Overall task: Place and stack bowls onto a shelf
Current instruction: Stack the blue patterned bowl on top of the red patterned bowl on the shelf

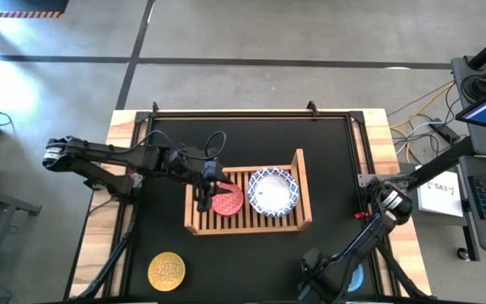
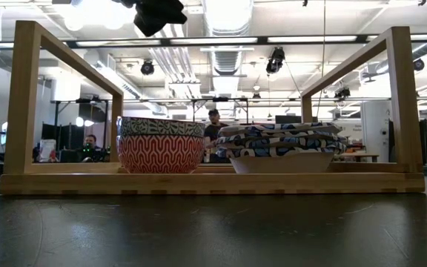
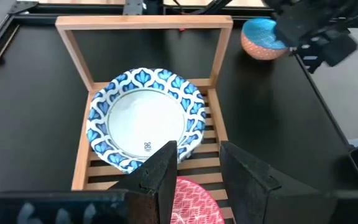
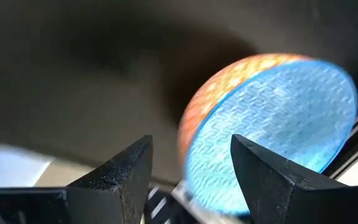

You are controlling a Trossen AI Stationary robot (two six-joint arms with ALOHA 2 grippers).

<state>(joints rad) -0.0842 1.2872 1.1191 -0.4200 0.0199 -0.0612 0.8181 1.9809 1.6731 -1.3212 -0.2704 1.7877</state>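
The light brown slatted wooden shelf (image 1: 302,181) sits mid-table, holding a stack of white bowls with blue patterned rims (image 1: 272,192) at its three o'clock end and a red patterned bowl (image 1: 228,201) beside them at nine o'clock. The left gripper (image 1: 210,180) hovers over the red bowl, fingers parted and empty. At the table's five o'clock corner the right gripper (image 4: 191,171), fingers apart, faces a light blue bowl with an orange outside (image 4: 272,130), while a yellow round bowl (image 1: 166,270) lies at seven o'clock.

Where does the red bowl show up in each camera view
High view: the red bowl sits in the left part of the shelf, under the left gripper.
Low view: left of centre on the shelf, under a patterned bowl.
Left wrist view: at the bottom edge, between the dark fingers.
Right wrist view: not in it.
Shared landmark: the white bowls with blue rims beside it.
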